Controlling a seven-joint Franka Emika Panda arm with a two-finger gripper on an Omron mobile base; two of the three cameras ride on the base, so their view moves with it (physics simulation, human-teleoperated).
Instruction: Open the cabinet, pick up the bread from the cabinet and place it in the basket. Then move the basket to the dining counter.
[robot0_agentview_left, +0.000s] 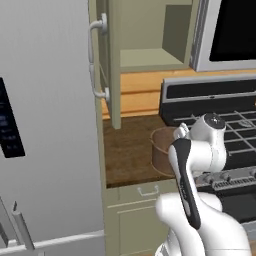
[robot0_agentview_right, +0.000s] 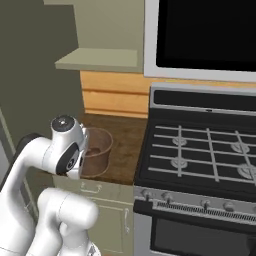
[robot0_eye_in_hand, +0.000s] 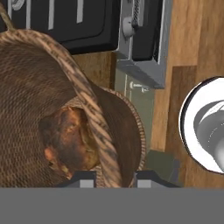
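The bread lies at the bottom of the basket, a dark brown lump against the woven wall. The basket is held up over the front edge of the short dark wood worktop, just left of the stove and below the cabinet, whose door hangs open over a bare pale shelf. The gripper sits at the basket's near rim, its two tips astride the woven edge and pinching it. So, by my reading, the opening, the picking and the placing are done; what remains is to carry the basket by its rim to the dining counter and set it down.
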